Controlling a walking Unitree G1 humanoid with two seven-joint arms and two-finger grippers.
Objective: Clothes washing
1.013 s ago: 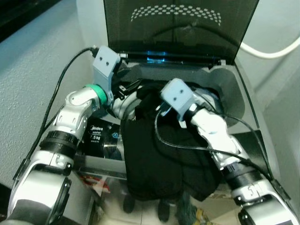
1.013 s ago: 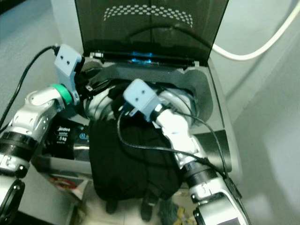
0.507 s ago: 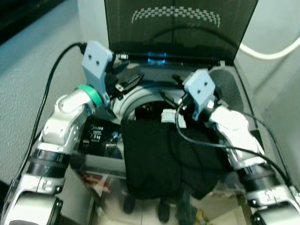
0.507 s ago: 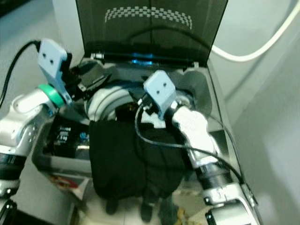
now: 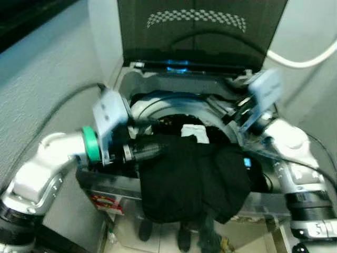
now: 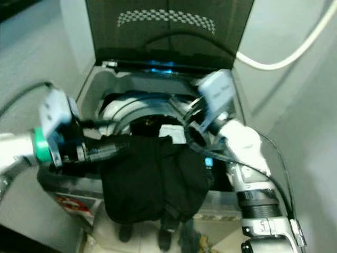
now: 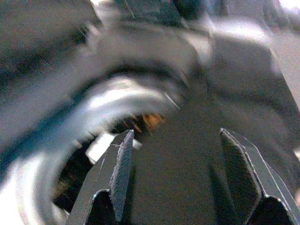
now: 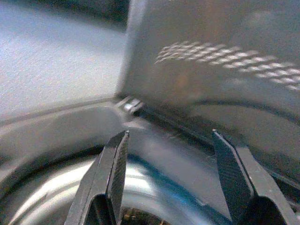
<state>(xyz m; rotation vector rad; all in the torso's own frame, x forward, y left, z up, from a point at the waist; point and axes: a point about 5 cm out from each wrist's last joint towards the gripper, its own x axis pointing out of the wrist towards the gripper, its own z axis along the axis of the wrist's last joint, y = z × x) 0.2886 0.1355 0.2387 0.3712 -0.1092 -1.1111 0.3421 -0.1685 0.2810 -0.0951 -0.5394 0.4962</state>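
A top-loading washing machine (image 5: 174, 87) fills the centre of the frame, its dark lid (image 5: 197, 31) raised at the top. A black garment (image 5: 192, 179) lies draped over the machine's front rim, lower centre, partly inside the drum (image 5: 158, 108) and partly hanging down the front, with a white label (image 5: 194, 132) showing at its upper edge. The left tool (image 7: 176, 164), at centre left, hovers with fingers spread wide over the garment, gripping nothing. The right tool (image 8: 171, 168), at upper right, is likewise wide open and empty above the drum's rim. A white hose (image 5: 303, 58) crosses the upper right corner.
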